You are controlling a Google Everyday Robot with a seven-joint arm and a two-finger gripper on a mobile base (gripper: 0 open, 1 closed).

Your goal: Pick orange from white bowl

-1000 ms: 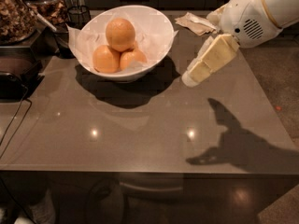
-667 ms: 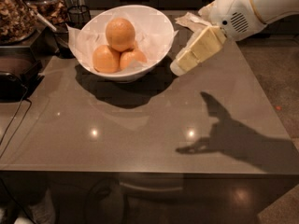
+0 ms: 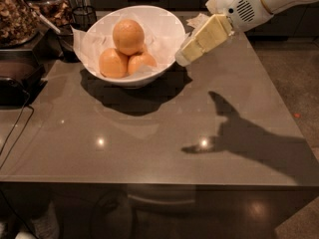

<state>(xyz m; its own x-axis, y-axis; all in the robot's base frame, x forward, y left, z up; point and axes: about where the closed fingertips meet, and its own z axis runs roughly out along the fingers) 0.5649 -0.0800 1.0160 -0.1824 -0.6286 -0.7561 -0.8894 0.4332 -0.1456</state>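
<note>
The white bowl (image 3: 169, 29) stands at the back left of the grey table, lined with crinkled white paper. The orange (image 3: 128, 36) sits on top of the pile inside it, pale and round. Two smaller, deeper-orange fruits (image 3: 113, 63) lie below it. My gripper (image 3: 185, 56) comes in from the upper right on a white arm. Its cream-coloured fingers (image 3: 204, 38) point down-left and hang just outside the bowl's right rim, above the table. It holds nothing that I can see.
A grey table (image 3: 149, 143) with a glossy top. Jars of dried goods (image 3: 15, 14) and a black wire holder (image 3: 82, 16) stand at the back left. A dark appliance (image 3: 15, 83) with a cable sits at the left edge. Crumpled paper (image 3: 199, 20) lies behind the gripper.
The gripper has moved left and up toward the bowl's right rim. Its shadow on the table has shifted left with it. The fruits and bowl have not moved.
</note>
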